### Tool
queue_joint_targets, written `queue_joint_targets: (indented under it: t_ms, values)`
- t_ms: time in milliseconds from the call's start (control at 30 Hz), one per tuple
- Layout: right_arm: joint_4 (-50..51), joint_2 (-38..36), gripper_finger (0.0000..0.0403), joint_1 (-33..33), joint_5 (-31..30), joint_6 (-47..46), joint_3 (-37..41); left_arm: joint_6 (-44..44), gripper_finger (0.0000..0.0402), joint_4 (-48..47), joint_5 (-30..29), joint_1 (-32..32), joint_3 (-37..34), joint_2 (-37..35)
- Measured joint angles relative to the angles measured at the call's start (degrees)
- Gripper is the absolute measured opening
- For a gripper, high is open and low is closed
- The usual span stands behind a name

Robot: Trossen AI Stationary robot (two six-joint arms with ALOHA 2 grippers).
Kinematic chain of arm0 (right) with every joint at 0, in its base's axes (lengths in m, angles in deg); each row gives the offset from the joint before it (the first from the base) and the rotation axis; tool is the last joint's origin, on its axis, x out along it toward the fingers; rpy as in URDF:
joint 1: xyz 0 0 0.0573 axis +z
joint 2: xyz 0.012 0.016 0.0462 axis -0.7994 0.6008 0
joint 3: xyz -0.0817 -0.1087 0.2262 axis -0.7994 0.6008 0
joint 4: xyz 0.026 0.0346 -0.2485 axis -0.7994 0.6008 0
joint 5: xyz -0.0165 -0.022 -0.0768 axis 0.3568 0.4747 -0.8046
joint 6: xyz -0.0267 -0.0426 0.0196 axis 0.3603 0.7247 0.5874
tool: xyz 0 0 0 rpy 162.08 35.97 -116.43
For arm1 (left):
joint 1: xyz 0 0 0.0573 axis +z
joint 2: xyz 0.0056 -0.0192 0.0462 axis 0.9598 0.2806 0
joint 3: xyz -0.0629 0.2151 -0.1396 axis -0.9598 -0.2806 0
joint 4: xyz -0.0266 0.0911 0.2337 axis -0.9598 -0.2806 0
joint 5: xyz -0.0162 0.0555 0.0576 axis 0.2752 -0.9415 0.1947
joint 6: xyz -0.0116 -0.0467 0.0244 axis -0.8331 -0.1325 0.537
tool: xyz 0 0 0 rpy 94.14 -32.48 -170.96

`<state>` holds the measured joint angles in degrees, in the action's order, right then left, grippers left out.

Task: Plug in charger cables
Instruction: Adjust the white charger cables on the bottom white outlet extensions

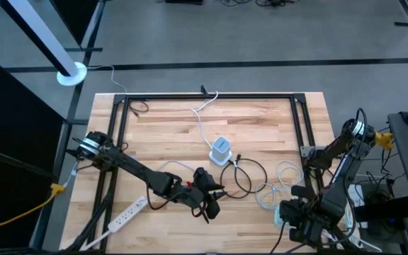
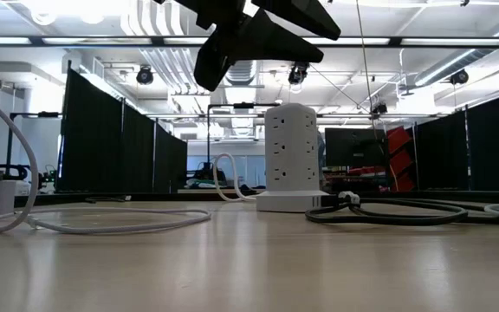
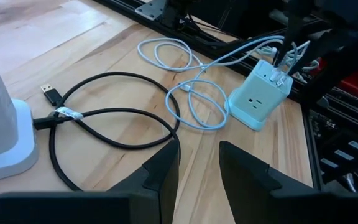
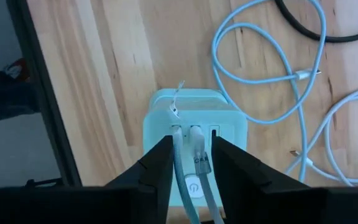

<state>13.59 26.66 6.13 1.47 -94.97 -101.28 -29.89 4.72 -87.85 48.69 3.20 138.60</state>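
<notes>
Black cable (image 1: 243, 174): I see it on the table just right of the tower power strip (image 1: 220, 151), lying in a loose figure-eight loop. In the left wrist view its free USB plug (image 3: 50, 94) sits beside the tower's base, pointing away from the loop.
White cables (image 1: 283, 178): loose loops on the table's right side, between the black cable and the cube charger (image 4: 194, 143); two small plugs lie free on the wood (image 4: 309, 74).
Cube charger: near right of the table. Two white cable plugs (image 4: 197, 149) sit side by side in its ports, and a third port beside them is empty.
Left gripper (image 1: 211, 198): raised above the table near centre, on the near side of the tower, fingers (image 3: 160, 171) a narrow gap apart, holding nothing.
Right gripper (image 4: 190, 163): directly over the cube charger, fingers (image 4: 155, 165) parted either side of the two plugged cables; I can't tell whether they touch.
Flat power strip (image 1: 127, 214): near left, lying diagonally.
</notes>
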Motion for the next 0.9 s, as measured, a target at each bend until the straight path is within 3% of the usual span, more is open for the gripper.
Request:
queue_joint_targets:
  t_ms: [200,567,900]
  values:
    - [-0.77,-0.02,0.0094,0.00,-0.04,0.40,0.51,-0.16,0.0103,-0.15,0.00,0.00,0.00,-0.02]
    - [-1.60,-0.02,0.0027,0.00,0.04,0.97,0.03,-0.42,0.0103,-1.15,0.00,0.07,0.00,-0.07]
    - [-1.83,-0.02,0.0043,0.00,0.02,0.97,0.00,-0.42,0.0103,-1.17,-0.02,0.09,0.00,-0.07]
